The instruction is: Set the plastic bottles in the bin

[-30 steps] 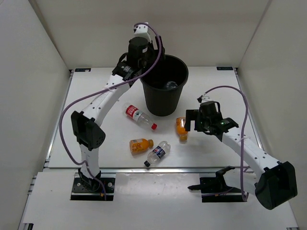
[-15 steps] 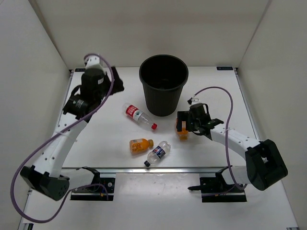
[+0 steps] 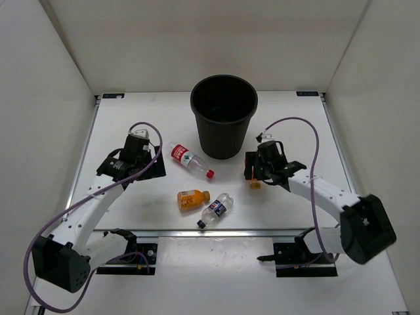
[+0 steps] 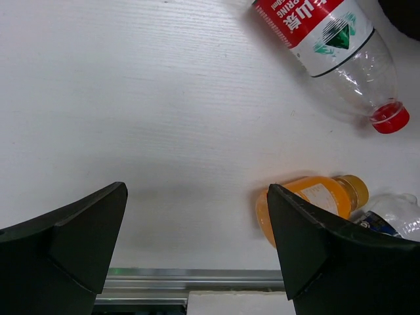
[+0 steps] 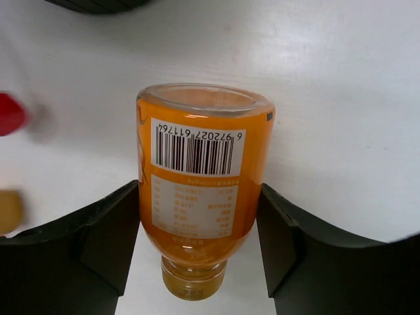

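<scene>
**Top view:** the bin (image 3: 224, 125) stands upright at the far middle of the worktop (image 3: 295, 131). Three bottles lie loose in front of it:
- The red-label bottle (image 3: 190, 159) is closest to the bin, cap pointing near-right.
- The loose orange bottle (image 3: 192, 199) is nearer the arm bases.
- The blue-label bottle (image 3: 216, 209) is just beside the loose orange one, on its right.

The left gripper (image 3: 133, 170) is low over bare worktop, left of the red-label bottle and holding nothing. The right gripper (image 3: 252, 172) sits over the held orange bottle (image 3: 253, 181), just off the bin's near-right side.

**Left wrist:** left gripper (image 4: 197, 197) fingers are wide apart with only bare worktop (image 4: 131, 98) between them. The red-label bottle (image 4: 328, 33) is top right. The loose orange bottle (image 4: 308, 200) is just past the right finger. The blue-label bottle (image 4: 390, 216) is behind the orange one at the frame edge.

**Right wrist:** right gripper (image 5: 200, 216) fingers are pressed against both sides of the held orange bottle (image 5: 200, 190). Its barcode faces the camera, and its cap points down toward the worktop (image 5: 341, 98). A sliver of the bin (image 5: 98, 4) shows at the top edge. A red blur and an orange blur sit at the left edge, too soft to identify.
</scene>
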Tool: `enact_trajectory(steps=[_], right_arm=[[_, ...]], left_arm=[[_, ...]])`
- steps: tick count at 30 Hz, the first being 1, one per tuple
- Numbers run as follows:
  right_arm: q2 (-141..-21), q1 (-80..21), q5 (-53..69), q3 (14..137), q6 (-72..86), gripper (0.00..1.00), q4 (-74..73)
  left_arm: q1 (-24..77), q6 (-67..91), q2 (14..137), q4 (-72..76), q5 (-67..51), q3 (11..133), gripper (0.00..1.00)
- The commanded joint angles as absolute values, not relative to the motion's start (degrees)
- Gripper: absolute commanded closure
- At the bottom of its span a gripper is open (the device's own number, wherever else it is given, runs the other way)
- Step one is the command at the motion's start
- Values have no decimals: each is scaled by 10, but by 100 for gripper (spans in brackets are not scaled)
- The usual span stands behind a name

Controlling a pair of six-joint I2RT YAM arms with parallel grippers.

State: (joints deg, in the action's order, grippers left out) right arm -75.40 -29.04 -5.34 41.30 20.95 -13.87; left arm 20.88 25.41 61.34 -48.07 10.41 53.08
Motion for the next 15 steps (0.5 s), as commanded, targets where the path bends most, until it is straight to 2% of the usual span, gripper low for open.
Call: enact_trajectory(steps=[1, 3, 7, 10, 15], right_arm=[[-631, -301, -84, 489, 193, 62, -191], [-594, -307, -84, 548, 180, 70, -211], [-580, -325, -98, 649, 115, 69, -164], [-658, -316, -93, 756, 68, 71, -128], [-841, -259, 25, 920, 69, 71, -124]], left_arm=[[212, 229, 590, -484, 93, 532, 1], [220, 223, 596, -481, 85, 525, 1], [219, 227, 606, -467, 67, 516, 1], [221, 216, 615, -454, 48, 516, 1], [245, 191, 645, -424, 5, 524, 1]])
